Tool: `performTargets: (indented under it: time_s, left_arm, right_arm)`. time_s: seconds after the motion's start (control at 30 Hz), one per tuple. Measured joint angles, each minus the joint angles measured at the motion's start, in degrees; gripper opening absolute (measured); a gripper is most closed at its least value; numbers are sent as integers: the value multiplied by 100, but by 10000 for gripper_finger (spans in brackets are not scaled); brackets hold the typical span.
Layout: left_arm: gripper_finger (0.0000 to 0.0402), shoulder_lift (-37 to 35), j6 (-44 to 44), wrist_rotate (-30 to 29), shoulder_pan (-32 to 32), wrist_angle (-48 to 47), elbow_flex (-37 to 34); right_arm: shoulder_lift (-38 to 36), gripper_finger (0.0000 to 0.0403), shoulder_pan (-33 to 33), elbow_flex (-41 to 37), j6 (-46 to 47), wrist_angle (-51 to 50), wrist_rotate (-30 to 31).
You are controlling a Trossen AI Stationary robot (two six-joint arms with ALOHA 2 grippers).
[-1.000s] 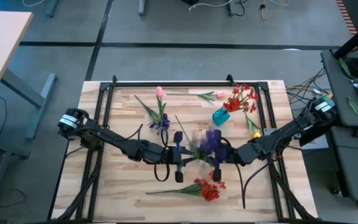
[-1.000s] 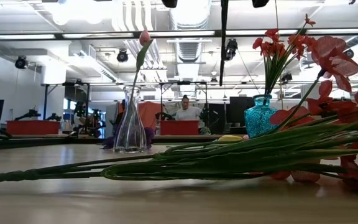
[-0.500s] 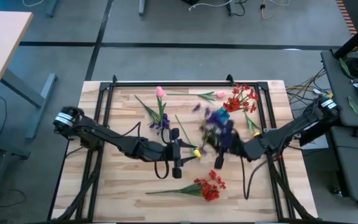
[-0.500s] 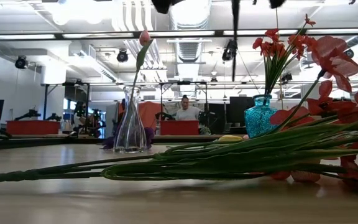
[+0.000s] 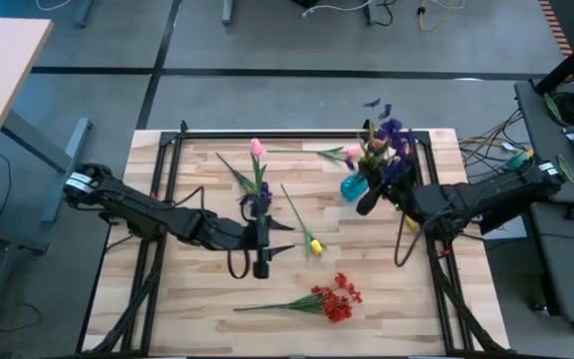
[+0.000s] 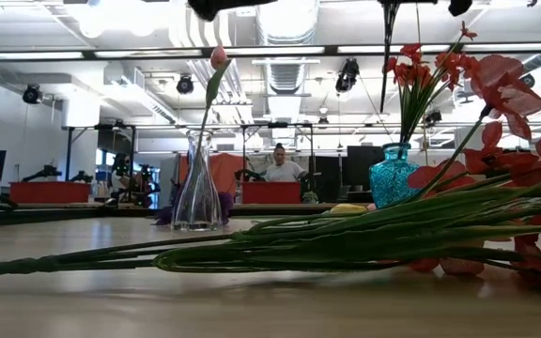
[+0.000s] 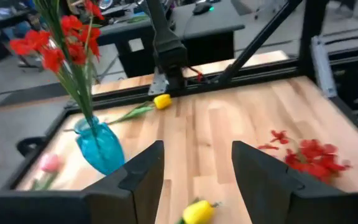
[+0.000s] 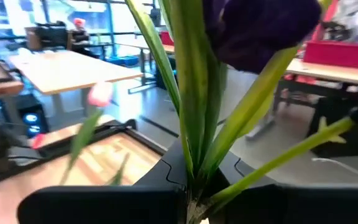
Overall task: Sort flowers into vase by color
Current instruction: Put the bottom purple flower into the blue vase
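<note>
Right gripper [image 5: 369, 199] clenched on the purple spray [image 5: 392, 135], held up near the blue vase [image 5: 353, 185] of red flowers [image 5: 379, 160]. It belongs there, I judge: lower it into the blue vase, stems down.

Left gripper [image 5: 260, 237] mid-bench, fingers parted, empty. A yellow tulip [image 5: 314, 245] lies just beside it.

Low view alone shows the clear vase's narrow neck (one pink tulip [image 6: 219, 56] inside); right wrist view shows the grip at the stems.

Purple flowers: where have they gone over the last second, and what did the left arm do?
The right tool, shut on the purple flowers, carried them from mid-table up to the far right, over the blue vase. The left tool opened and drew back leftward, leaving the yellow tulip on the table. Red flowers and clear vase stayed put.
</note>
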Motion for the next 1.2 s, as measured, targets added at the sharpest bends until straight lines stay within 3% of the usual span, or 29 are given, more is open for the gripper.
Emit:
performTargets:
  time_s: [0.33, 0.63, 1.2]
  left_arm:
    - [157, -1489, -602, 96, -210, 394, -1306]
    - [157, -2424, -688, 149, -332, 456, -1826]
    - [157, -2280, -659, 136, -330, 401, -1914]
  right_arm:
    - [174, 17, -356, -18, -87, -92, 33]
    - [268, 17, -595, -88, 286, -556, 70]
    - [656, 18, -923, -101, 66, -536, 170]
